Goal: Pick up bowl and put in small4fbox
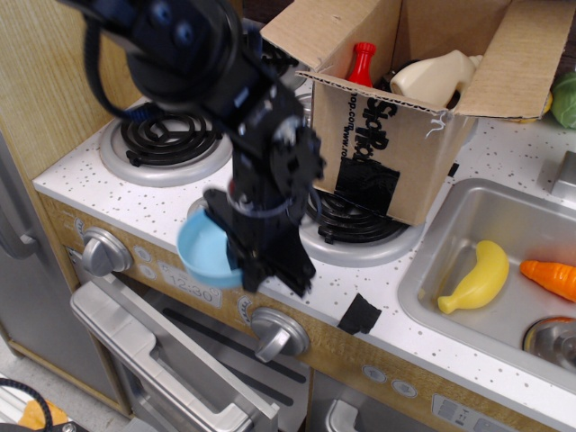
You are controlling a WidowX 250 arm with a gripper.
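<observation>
The light-blue bowl (203, 251) is tilted on its side, held by its rim in my black gripper (241, 261), lifted above the counter's front edge. The gripper is shut on the bowl's right rim. The brown cardboard box (396, 135) with black lettering and a black tape patch stands open on the stove to the upper right, apart from the gripper. It holds a red bottle top (362, 63) and a cream bottle (437, 77).
A stove burner (166, 135) lies at left and another (355, 229) under the box. Silver knobs (106, 252) (277, 333) sit on the front panel. A sink (468, 234) at right holds a yellow banana (475, 277) and an orange carrot (551, 277). A black tape piece (360, 314) lies on the counter.
</observation>
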